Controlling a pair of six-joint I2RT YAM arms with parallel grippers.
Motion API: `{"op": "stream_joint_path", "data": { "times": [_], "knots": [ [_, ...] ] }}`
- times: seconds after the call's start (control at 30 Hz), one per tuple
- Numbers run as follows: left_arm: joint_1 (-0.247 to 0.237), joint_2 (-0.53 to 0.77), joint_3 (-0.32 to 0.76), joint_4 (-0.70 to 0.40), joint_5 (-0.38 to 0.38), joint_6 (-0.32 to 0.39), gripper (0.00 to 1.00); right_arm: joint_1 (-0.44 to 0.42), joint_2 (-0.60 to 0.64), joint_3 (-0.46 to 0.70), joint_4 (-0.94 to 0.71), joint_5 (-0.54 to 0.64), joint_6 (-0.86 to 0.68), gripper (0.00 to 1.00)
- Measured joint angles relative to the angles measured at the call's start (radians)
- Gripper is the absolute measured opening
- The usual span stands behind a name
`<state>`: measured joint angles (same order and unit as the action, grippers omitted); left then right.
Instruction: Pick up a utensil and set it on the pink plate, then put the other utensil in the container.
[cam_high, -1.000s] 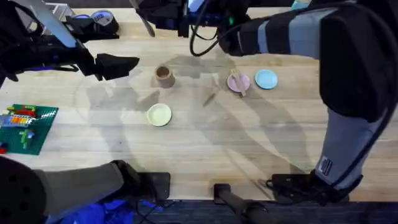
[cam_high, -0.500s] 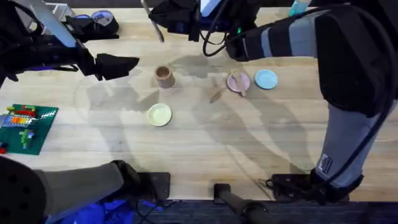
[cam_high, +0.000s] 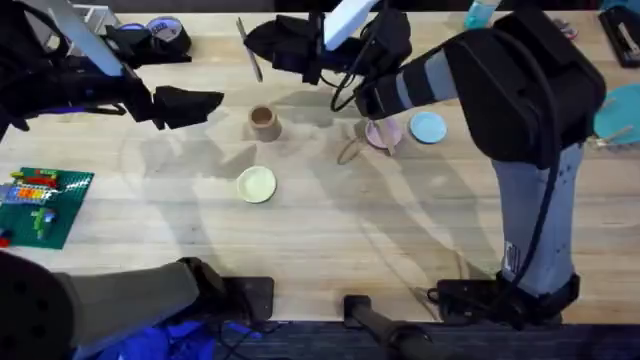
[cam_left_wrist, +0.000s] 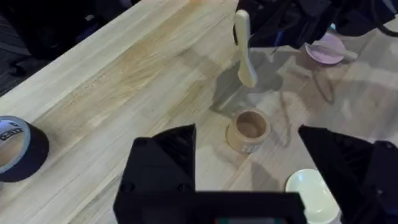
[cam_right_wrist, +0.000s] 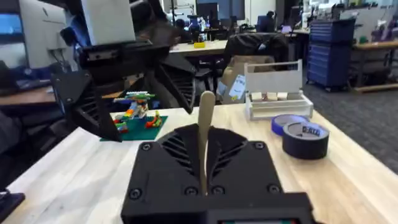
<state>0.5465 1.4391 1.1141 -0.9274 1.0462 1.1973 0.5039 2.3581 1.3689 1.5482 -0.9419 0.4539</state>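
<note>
Spoon (cam_high: 245, 47) in raised right arm's jaws

A pale yellow round dish (cam_high: 256, 184) lies on the wooden table (cam_high: 300, 250), just beside the left fingers in the left wrist view. A light blue plate (cam_high: 428, 127) lies to the right of the right fingers. A green brick baseplate (cam_high: 40, 205) with small coloured bricks on it sits well apart from both pairs of fingers. Rolls of tape (cam_high: 160, 30) (one dark, one blue-labelled) rest near a white wooden caddy (cam_right_wrist: 273, 93), ahead of the right fingers.
</note>
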Motion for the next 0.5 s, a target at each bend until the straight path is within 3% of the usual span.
{"op": "stream_joint_path", "data": {
  "times": [0.5],
  "knots": [
    [0.0, 0.0, 0.0, -0.005, 0.0, 0.0, 0.993, 0.03, 0.015, -0.001, -0.019, -0.024, 0.045, 0.036]
  ]
}}
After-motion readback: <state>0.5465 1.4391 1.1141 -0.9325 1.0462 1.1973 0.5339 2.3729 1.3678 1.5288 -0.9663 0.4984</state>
